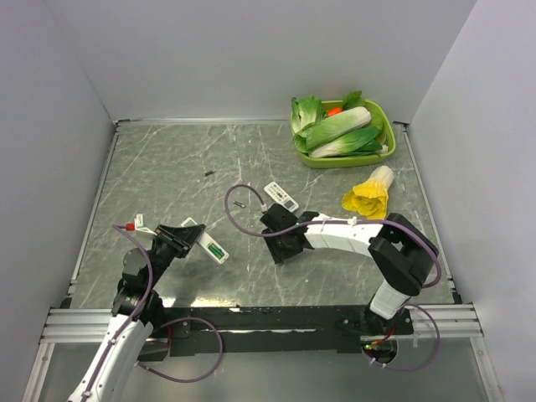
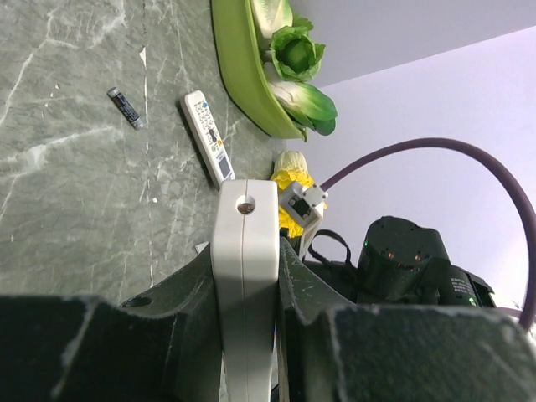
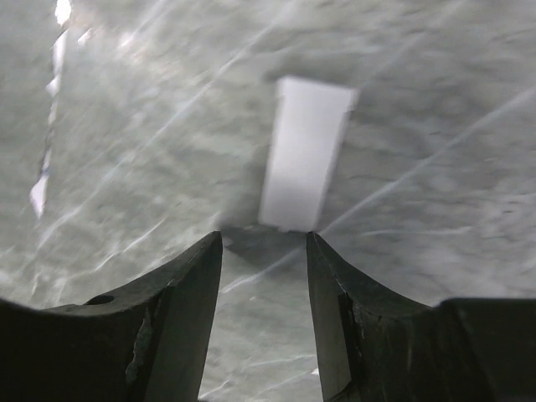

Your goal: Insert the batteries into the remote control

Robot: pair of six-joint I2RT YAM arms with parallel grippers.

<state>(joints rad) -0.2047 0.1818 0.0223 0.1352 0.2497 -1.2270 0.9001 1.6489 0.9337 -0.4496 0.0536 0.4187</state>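
Observation:
My left gripper [image 1: 189, 239] is shut on the slim white remote control [image 1: 209, 245], holding it well above the table at the left. A green patch, the batteries [image 1: 216, 250], shows in the remote's upward face; I cannot tell how many. In the left wrist view the remote control [image 2: 244, 276] stands edge-on, clamped between both jaws of the left gripper [image 2: 244, 261]. My right gripper [image 1: 281, 248] hovers low over the table's middle. Its jaws stand open and empty in the right wrist view, where the right gripper [image 3: 264, 240] has a flat white rectangular piece [image 3: 306, 155] lying just ahead of it.
A wider white remote with coloured buttons [image 1: 281, 196] lies behind my right gripper. Two small dark bits [image 1: 208, 172] [image 1: 239, 203] lie on the table. A green tray [image 1: 387, 152] of toy vegetables stands at the back right, with a yellow-leafed toy vegetable [image 1: 369, 193] in front.

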